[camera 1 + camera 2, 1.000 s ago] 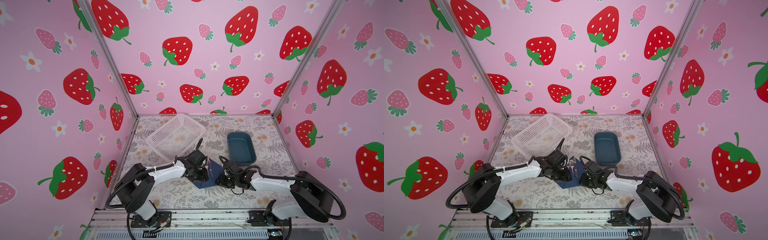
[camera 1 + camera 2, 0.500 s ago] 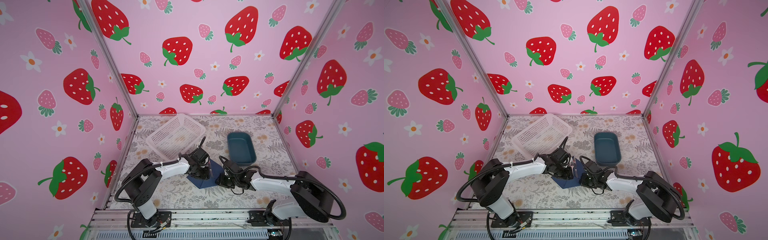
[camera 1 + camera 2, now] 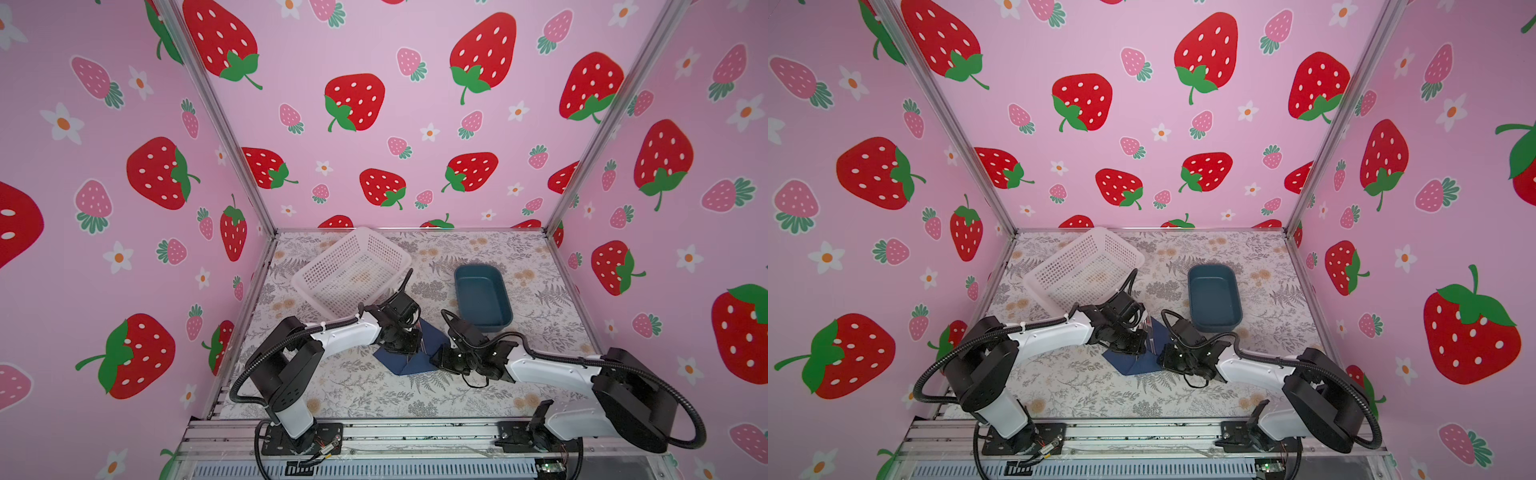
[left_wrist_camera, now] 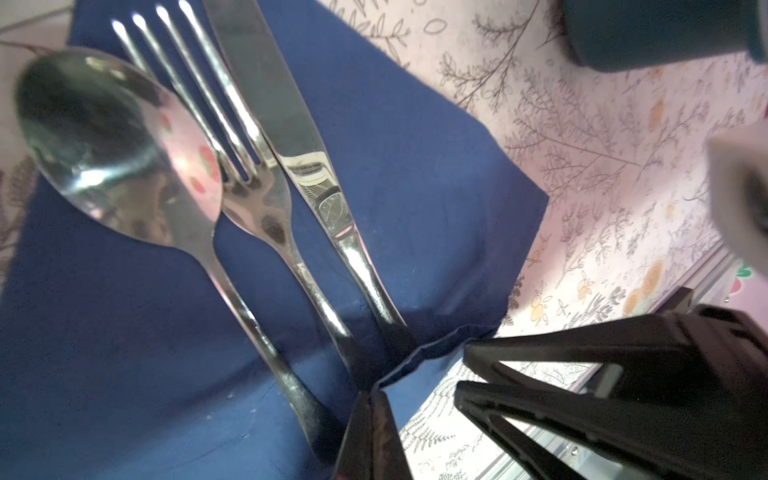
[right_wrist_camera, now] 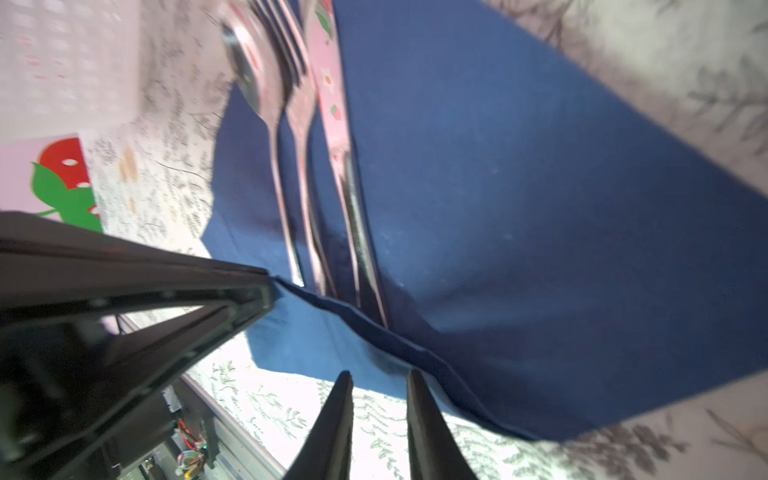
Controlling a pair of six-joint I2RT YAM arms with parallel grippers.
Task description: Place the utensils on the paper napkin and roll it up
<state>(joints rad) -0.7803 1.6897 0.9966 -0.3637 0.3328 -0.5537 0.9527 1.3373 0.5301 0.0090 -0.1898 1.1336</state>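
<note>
The spoon (image 4: 116, 145), fork (image 4: 249, 183) and knife (image 4: 299, 137) lie side by side on the dark navy paper napkin (image 4: 415, 174), handles toward both grippers. My left gripper (image 4: 372, 395) is shut on the napkin's near edge, which is lifted in a fold over the handle ends. In the right wrist view the same utensils (image 5: 303, 124) lie on the napkin (image 5: 519, 208). There my right gripper (image 5: 380, 376) stands narrowly open just short of that edge, with bare table between its fingers. In both top views the napkin (image 3: 405, 363) (image 3: 1136, 365) lies between the two wrists.
A white mesh basket (image 3: 353, 270) (image 3: 1084, 266) sits behind the left arm. A teal plastic tray (image 3: 482, 299) (image 3: 1212, 297) stands behind the right arm. The table's front metal rail (image 3: 415, 432) runs in front of both grippers.
My left gripper has closed on the napkin's near edge, and the left arm has shifted slightly toward the middle. The right arm has hardly moved.
</note>
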